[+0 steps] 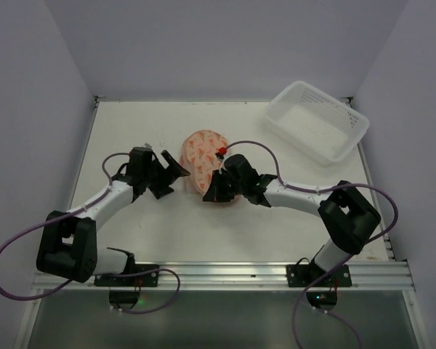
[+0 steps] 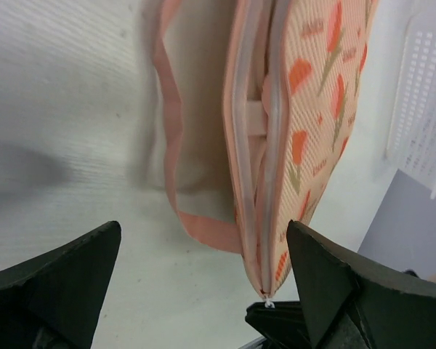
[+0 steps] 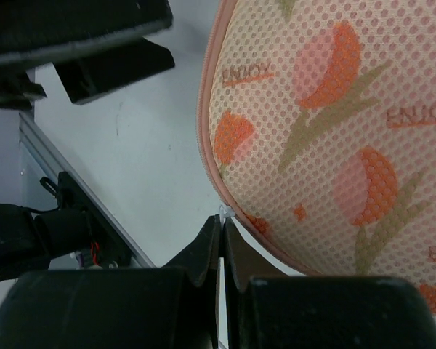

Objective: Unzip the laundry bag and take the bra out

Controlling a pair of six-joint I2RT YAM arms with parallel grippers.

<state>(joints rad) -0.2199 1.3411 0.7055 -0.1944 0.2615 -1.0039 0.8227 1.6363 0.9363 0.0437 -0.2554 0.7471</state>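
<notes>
Right tool first — its two fingers are squeezed almost together, with only a thin line between them. A tiny white zipper pull sits right at their tips, and it looks pinched there. This tool is at the near edge of the laundry bag, touching its rim.

The left tool is open wide. One finger is far to one side and the other is far to the other side, and nothing is held between them. It sits just beside the left side of the bag and points at it, but it is not touching it.

The bag is tilted up over the white desk, about in the middle, between the two tools. It is peach pink with little orange flowers and the word ENJOY on it.

From the left wrist camera the bag shows from its edge. The pale zipper runs down that edge and looks open along the part that shows. A pink loop hangs out from the side of the bag and lies on the desk.

A white basket with little holes sits at the far right corner of the desk — well apart from the bag and from both tools.
</notes>
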